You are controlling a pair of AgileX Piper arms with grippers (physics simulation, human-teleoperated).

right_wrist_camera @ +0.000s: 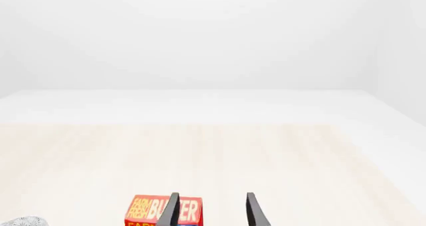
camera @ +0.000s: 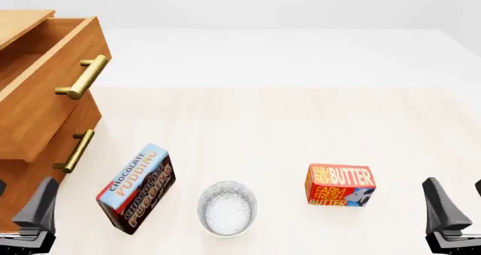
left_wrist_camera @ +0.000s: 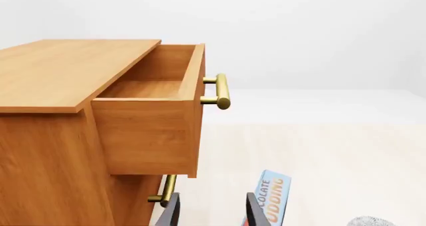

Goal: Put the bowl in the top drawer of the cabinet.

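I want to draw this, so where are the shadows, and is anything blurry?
Front view: flat, even light; the bowl, pudding box and butter box cast almost no shadows, and the lettering is sharp. Left wrist view: the top drawer is crisp, with no glare. Right wrist view: a washed-out white background.

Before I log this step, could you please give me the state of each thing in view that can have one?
top drawer: pulled open, nothing visible inside
lower drawer: shut
bowl: upright on the table, not held
chocolate pudding box: on the table, tilted
butter box: on the table
left end effector: open, holding nothing
right end effector: open, holding nothing
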